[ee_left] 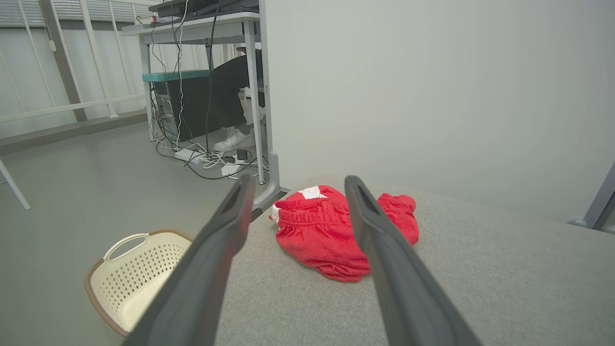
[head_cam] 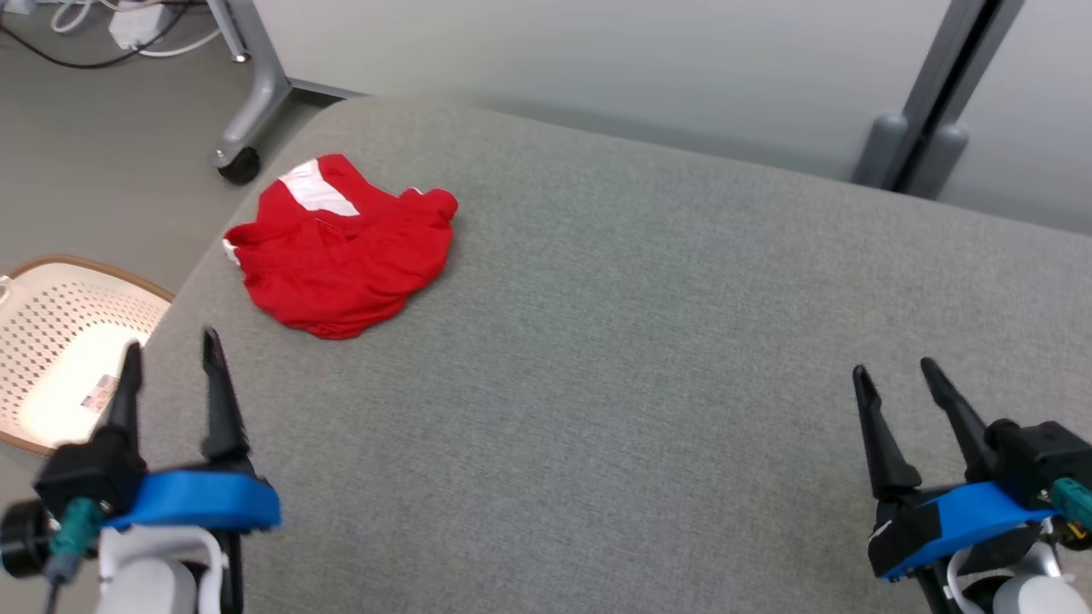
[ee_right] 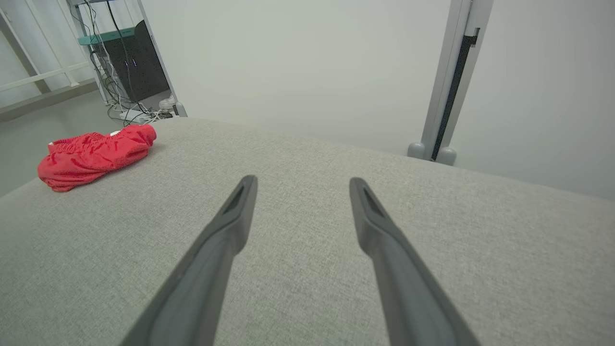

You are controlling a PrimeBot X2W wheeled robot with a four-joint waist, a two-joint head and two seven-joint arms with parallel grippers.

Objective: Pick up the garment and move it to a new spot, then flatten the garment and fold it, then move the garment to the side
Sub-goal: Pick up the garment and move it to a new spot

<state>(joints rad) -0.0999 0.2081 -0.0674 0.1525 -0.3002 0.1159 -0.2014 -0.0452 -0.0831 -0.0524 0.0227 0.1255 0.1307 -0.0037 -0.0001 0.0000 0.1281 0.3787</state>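
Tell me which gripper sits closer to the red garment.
The left gripper: the red garment lies just ahead of it, while the right gripper hangs far off across the grey surface.

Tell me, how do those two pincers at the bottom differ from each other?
The left pincer is at the edge of the grey surface, above the cream basket on the floor; the right pincer is over bare grey fabric. The left pincer has the red garment just ahead of it; the right pincer is far from it. Both are open and empty, with dark fingers on blue mounts.
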